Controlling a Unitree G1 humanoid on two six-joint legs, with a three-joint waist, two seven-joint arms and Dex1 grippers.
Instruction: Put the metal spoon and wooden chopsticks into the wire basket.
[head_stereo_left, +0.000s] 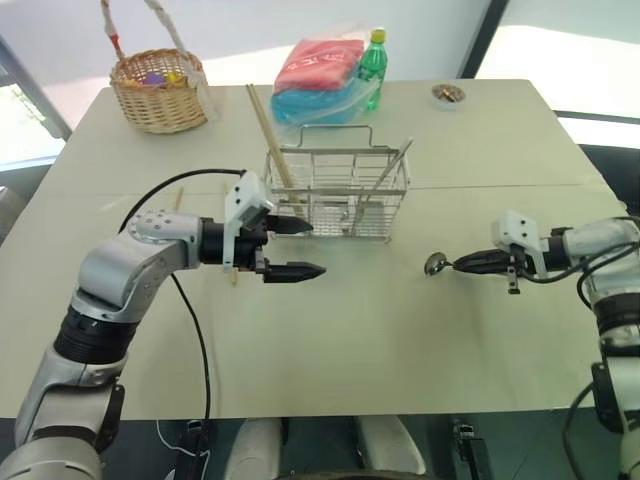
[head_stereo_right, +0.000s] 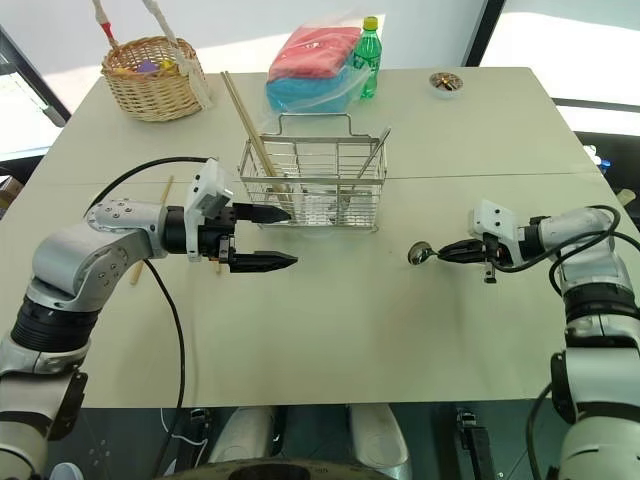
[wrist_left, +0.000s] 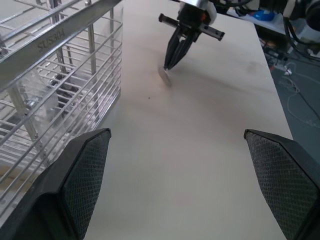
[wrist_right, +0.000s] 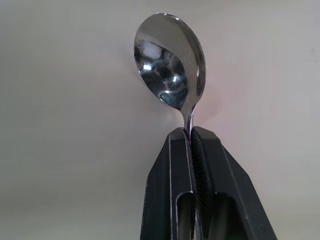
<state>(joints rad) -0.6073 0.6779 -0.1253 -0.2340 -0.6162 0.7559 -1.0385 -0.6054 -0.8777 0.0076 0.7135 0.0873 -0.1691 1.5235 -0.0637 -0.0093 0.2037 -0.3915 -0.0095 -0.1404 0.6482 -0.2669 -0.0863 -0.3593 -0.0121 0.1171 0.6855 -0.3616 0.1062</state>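
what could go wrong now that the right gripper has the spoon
The right gripper pinches the metal spoon only by its thin handle, so it may swivel or slip on the way. The wire basket already holds chopsticks and a leaning metal utensil; the spoon could knock them. The open left gripper hovers near the basket, close to the likely path.

head stereo overhead; wrist close-ups
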